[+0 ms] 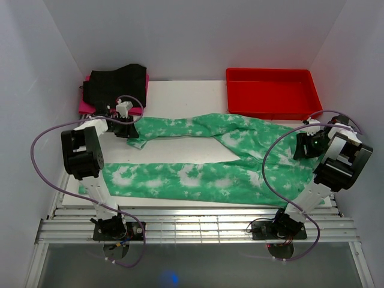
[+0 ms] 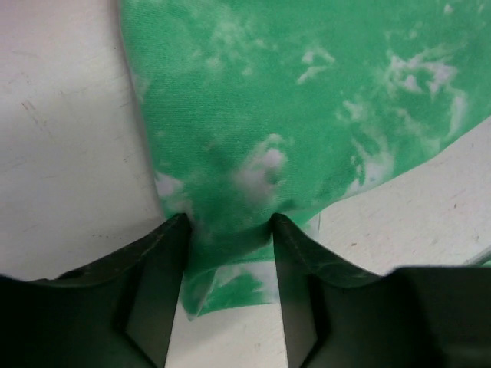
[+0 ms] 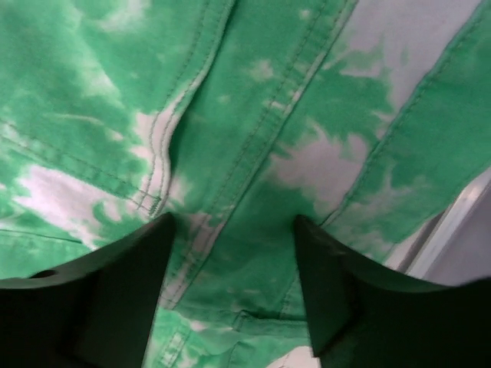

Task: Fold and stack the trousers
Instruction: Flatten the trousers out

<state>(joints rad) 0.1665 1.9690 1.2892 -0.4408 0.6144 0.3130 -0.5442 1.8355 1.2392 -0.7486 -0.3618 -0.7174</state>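
The trousers [image 1: 198,177], green with white tie-dye blotches, lie spread flat across the white table, both legs running left from the waist at the right. My left gripper [image 1: 129,129] is down at the hem end of the far leg. In the left wrist view its jaws [image 2: 229,222] stand open astride the hem corner [image 2: 230,261], the fabric bunched between and touching both fingertips. My right gripper [image 1: 302,147] is low over the waist end. In the right wrist view it [image 3: 234,222] is open over the seamed waist fabric [image 3: 253,115].
A black garment [image 1: 117,84] lies on a pink one [image 1: 87,107] at the back left, just behind my left gripper. A red tray [image 1: 270,72] sits at the back right. Bare white table [image 1: 180,150] shows between the two legs.
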